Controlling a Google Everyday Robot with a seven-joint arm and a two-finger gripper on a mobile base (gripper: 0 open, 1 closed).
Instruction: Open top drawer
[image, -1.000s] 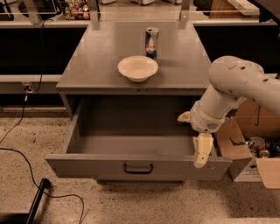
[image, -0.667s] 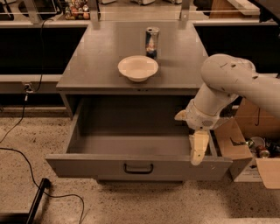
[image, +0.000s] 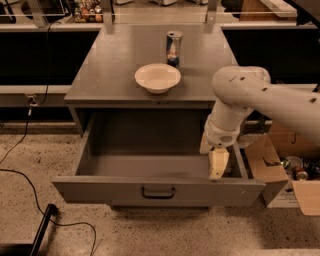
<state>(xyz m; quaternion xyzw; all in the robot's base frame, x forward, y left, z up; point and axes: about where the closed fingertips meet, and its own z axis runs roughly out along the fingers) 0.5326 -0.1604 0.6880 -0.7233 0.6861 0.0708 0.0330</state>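
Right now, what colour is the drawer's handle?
Black handle, camera view, on the wide grey top drawer; the cream claw hangs at its right end.

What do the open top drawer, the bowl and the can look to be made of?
Top drawer: probably painted metal or laminate, flat matte grey. Bowl: likely ceramic or plastic, smooth cream, slight sheen. Can: metal, shiny rim. The end effector hangs inside the drawer, by its front wall.
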